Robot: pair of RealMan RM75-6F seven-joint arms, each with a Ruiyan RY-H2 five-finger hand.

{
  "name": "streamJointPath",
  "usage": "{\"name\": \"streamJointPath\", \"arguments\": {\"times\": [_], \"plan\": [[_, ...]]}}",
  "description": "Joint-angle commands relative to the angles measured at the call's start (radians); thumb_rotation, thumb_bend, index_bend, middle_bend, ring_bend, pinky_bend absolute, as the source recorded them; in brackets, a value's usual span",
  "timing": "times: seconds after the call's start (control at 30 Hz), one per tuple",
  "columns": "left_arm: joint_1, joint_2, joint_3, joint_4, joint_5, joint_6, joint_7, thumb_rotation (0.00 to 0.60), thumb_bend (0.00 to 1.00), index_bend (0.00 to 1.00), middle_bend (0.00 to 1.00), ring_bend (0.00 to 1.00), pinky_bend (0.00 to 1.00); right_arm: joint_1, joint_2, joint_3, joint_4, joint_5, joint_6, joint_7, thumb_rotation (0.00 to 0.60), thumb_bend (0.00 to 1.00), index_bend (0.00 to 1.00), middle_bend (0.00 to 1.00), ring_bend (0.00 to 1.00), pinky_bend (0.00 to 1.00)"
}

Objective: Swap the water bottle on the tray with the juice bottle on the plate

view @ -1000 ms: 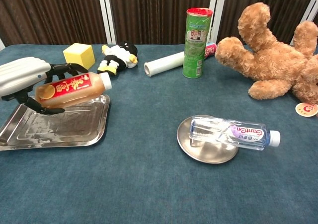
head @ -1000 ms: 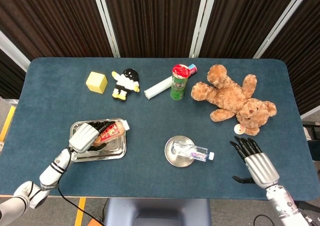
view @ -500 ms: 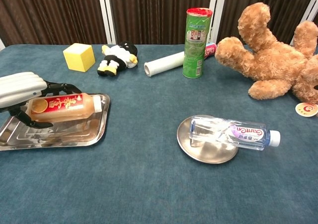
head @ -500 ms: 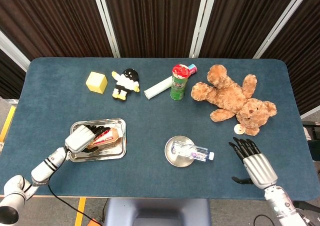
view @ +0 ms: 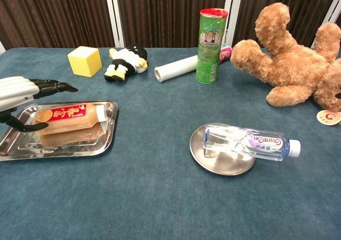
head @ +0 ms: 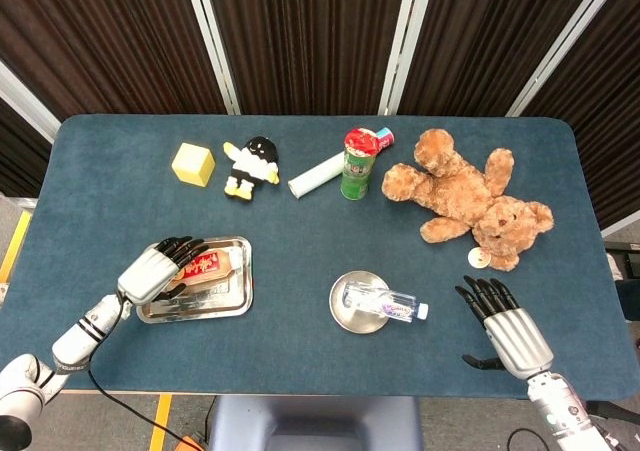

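The juice bottle [view: 65, 116] lies flat in the tray [view: 104, 139]. The left hand [view: 18, 93] hovers over its base, fingers [view: 53, 85] spread. The water bottle [view: 249, 141] lies across the plate [view: 216, 163].

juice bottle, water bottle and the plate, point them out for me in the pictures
juice bottle [view: 66, 116]: chest view, on its red label, lying in the tray.
water bottle [view: 256, 142]: chest view, on its label, near the cap end.
plate [head: 342, 318]: head view, on the bare metal rim left of the bottle.
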Motion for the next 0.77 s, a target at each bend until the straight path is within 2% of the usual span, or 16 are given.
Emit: {"name": "streamJointPath", "arguments": {"times": [0.03,0.13,0.23,0.3,0.37,0.4,0.47,0.6,0.77], "plan": [[0.011,0.017,-0.002,-0.022,-0.008,0.027,-0.004,0.600,0.38,0.00,0.06,0.08,0.19,-0.001,0.001,0.000,-0.001,-0.001,0.002,0.000,0.600,0.22,0.00,0.00,0.00,0.01],[0.050,0.058,-0.031,-0.103,-0.041,0.113,-0.019,0.600,0.38,0.00,0.05,0.05,0.17,-0.006,0.000,0.002,0.001,-0.008,0.015,-0.004,0.600,0.22,0.00,0.00,0.00,0.01],[0.107,0.102,-0.071,-0.225,-0.084,0.209,0.040,0.600,0.37,0.00,0.02,0.00,0.14,-0.017,-0.008,0.006,0.008,-0.017,0.041,-0.030,0.600,0.22,0.00,0.00,0.00,0.01],[0.171,0.151,-0.095,-0.374,-0.119,0.281,0.144,0.600,0.37,0.00,0.01,0.00,0.12,-0.032,-0.019,0.008,0.012,-0.025,0.071,-0.066,0.600,0.22,0.00,0.00,0.00,0.01],[0.232,0.208,-0.096,-0.538,-0.141,0.331,0.243,0.600,0.37,0.00,0.01,0.00,0.12,-0.049,-0.029,0.013,0.017,-0.029,0.103,-0.100,0.600,0.22,0.00,0.00,0.00,0.00],[0.274,0.254,-0.089,-0.654,-0.162,0.344,0.311,0.600,0.37,0.00,0.01,0.00,0.12,-0.061,-0.038,0.016,0.022,-0.031,0.125,-0.119,0.600,0.22,0.00,0.00,0.00,0.00],[0.343,0.331,-0.073,-0.840,-0.209,0.351,0.433,0.600,0.37,0.00,0.00,0.00,0.12,-0.077,-0.051,0.020,0.035,-0.038,0.156,-0.148,0.600,0.22,0.00,0.00,0.00,0.00],[0.390,0.434,-0.056,-1.052,-0.258,0.321,0.603,0.600,0.37,0.00,0.00,0.00,0.09,-0.091,-0.073,0.021,0.054,-0.054,0.181,-0.179,0.600,0.22,0.00,0.00,0.00,0.00],[0.390,0.471,-0.064,-1.110,-0.240,0.295,0.626,0.600,0.38,0.00,0.00,0.00,0.08,-0.088,-0.075,0.011,0.055,-0.060,0.158,-0.188,0.600,0.22,0.00,0.00,0.00,0.00]]}}
